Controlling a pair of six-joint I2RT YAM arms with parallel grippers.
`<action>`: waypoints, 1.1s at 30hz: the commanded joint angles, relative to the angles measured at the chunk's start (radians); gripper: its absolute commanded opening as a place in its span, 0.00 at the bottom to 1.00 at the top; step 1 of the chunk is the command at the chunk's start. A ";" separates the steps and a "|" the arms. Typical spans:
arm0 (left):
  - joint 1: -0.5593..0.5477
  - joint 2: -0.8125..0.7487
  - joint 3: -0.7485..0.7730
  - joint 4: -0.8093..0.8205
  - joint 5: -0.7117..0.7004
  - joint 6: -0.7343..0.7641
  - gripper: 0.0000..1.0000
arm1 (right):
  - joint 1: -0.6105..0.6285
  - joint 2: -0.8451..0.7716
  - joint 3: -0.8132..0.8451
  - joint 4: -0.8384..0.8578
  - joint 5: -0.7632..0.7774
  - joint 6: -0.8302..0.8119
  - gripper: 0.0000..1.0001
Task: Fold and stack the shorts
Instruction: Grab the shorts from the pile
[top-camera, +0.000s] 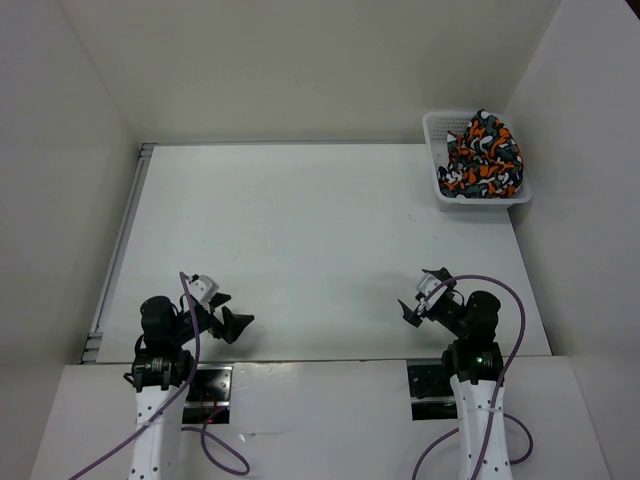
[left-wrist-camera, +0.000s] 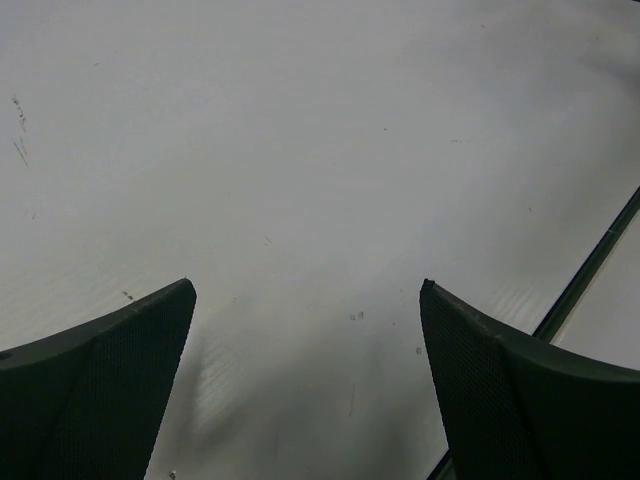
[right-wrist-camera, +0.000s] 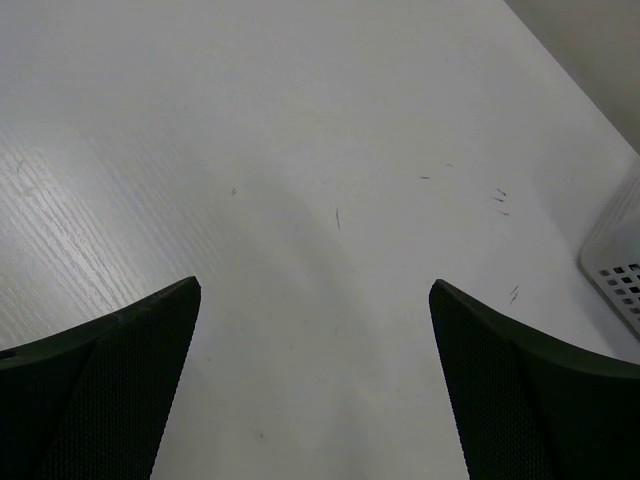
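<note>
Lying bunched in the white basket (top-camera: 433, 150), the shorts (top-camera: 484, 156), left pincer (top-camera: 230, 311) wide, right pincer (top-camera: 422, 294) wide

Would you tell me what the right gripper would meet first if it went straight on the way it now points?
Probably the bare white tabletop: the open right gripper seems tilted down toward it. The white plastic mesh basket sits off to the right of that line.
</note>
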 joint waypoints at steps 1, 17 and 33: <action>-0.003 -0.017 0.030 -0.025 0.025 0.004 1.00 | 0.009 -0.014 -0.003 0.042 -0.015 0.010 1.00; -0.003 -0.017 0.011 0.574 -0.153 0.004 1.00 | 0.009 -0.014 -0.041 0.251 -0.153 -0.626 1.00; -0.167 1.373 1.171 -0.078 -0.695 0.004 1.00 | 0.303 1.201 1.123 0.116 0.979 0.588 1.00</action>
